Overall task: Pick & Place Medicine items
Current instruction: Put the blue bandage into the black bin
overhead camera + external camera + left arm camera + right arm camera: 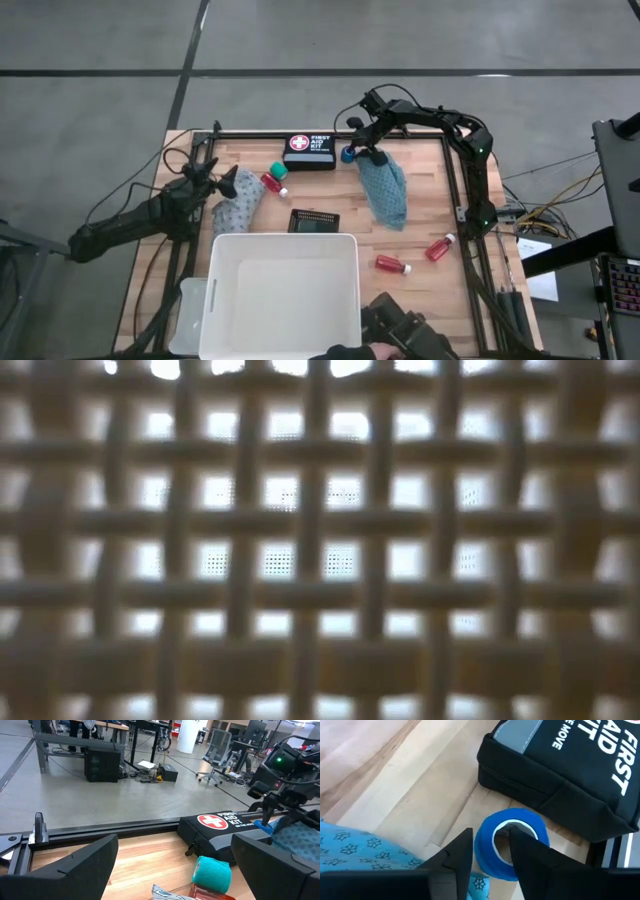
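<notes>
My right gripper (352, 150) is at the far middle of the table, by the first aid kit (310, 152). It is closing on a small blue roll of bandage wrap, which stands on the wood beside the teal cloth (385, 192). My left gripper (228, 182) waits open at the left, over the grey patterned cloth (237, 205). In front of it lie a green roll of bandage wrap and a red bottle (273, 184). Two more red bottles (392, 265) (440, 247) lie at the near right. My right gripper has the blue roll's ring wall (484, 851) between its fingers. One finger (527, 852) reaches into the hollow and the other (455, 857) stands outside. The fingers come slanting down from the table's right. The roll rests on the table.
A big white tub (282, 295) fills the near middle, with a black mesh tray (314, 221) just behind it. A dark object and a person's hand (350, 352) show at the near edge. A close lattice (320, 540) blocks the low view.
</notes>
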